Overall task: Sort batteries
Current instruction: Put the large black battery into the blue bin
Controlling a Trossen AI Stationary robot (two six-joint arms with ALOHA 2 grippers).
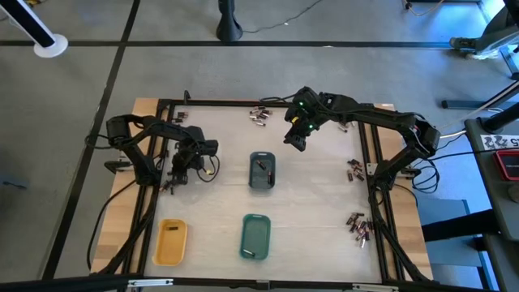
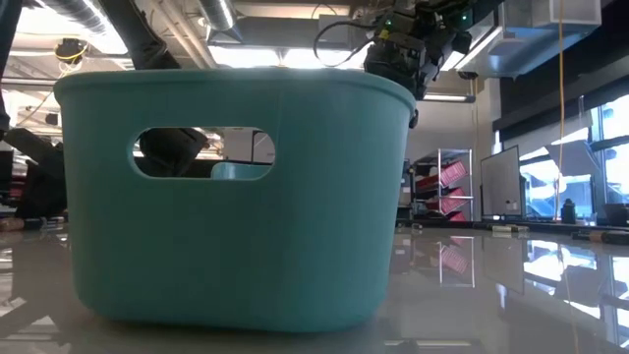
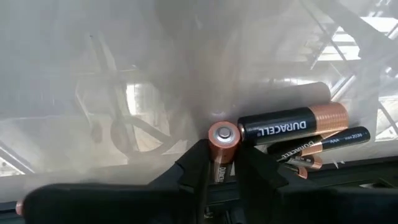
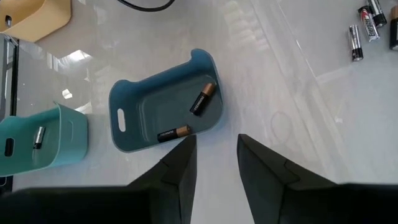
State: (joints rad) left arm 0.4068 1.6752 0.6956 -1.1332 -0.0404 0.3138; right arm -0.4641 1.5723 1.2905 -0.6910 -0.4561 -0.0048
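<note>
My left gripper (image 1: 174,177) is low at the table's left edge, shut on one copper-topped battery (image 3: 224,134). At least three more batteries (image 3: 292,124) lie on the table just beside it. My right gripper (image 1: 296,139) hangs open and empty above the far middle of the table, beyond and to the right of the grey-blue tray (image 4: 163,112), which holds two batteries (image 4: 202,99). The green tray (image 4: 37,144) holds one silvery battery (image 4: 38,137). The yellow tray (image 1: 171,242) sits near the front left. Loose batteries lie at the far edge (image 1: 259,115) and along the right side (image 1: 354,169). My left gripper pinches the battery's dark body (image 3: 219,171) between its two fingers (image 3: 193,168), just below the copper end. The fingers slant down from above and lie along the battery. Its copper end points back up toward the wrist; its lower end is hidden by the fingers.
The black frame rails (image 1: 154,211) run along the table's left and right sides. Another battery cluster (image 1: 358,227) lies near the right rail. In the low view the green tray (image 2: 236,197) fills the foreground, with my right gripper (image 2: 403,49) high above it.
</note>
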